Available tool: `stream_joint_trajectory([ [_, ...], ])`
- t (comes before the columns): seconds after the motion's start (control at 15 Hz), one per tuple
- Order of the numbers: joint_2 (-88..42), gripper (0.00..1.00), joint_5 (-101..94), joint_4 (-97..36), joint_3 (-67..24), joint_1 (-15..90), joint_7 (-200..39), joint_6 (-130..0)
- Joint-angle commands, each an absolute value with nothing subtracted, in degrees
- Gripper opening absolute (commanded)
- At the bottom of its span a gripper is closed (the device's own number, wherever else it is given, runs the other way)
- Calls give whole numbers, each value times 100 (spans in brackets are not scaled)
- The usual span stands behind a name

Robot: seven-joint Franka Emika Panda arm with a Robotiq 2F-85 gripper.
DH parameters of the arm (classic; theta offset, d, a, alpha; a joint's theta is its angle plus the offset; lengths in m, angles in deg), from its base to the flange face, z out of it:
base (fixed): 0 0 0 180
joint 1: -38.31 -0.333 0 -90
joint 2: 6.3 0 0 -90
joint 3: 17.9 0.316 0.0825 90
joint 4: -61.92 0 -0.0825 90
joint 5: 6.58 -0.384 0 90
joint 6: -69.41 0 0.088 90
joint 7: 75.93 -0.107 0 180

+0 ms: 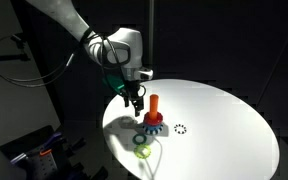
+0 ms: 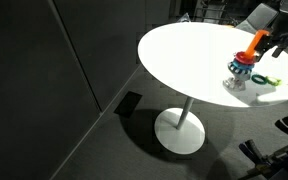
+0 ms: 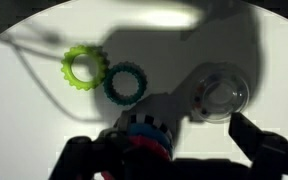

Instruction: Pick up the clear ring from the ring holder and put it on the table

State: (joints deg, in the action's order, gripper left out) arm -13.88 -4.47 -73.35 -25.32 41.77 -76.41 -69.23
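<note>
The ring holder (image 1: pixel 154 122) stands on the white table (image 1: pixel 224 125). It has an orange peg and coloured rings around its blue base, and it also shows in the other exterior view (image 2: pixel 246 62) and at the bottom of the wrist view (image 3: pixel 142 135). The clear ring (image 3: pixel 219 92) lies flat on the table beside the holder, apart from it, and it shows in an exterior view (image 1: pixel 181 128). My gripper (image 1: pixel 134 102) hangs just above and beside the peg. Its fingers (image 3: pixel 169 160) are spread wide and hold nothing.
A light green ring (image 3: pixel 84 68) and a teal ring (image 3: pixel 125 83) lie on the table next to each other near the holder. The green one also shows in both exterior views (image 1: pixel 142 150) (image 2: pixel 270 80). The table edge is close by, and the room around is dark.
</note>
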Motion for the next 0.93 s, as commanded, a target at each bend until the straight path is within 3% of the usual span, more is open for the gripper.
stream_joint_trajectory([
  [0.0,-859,100,-164,-7466,-2535,4223,-8035,-6542],
  [0.53,-116,100,-169,-7621,-2488,4289,-8084,-6144],
  [0.87,-386,100,-240,-7506,-2451,4262,-8024,-6266],
])
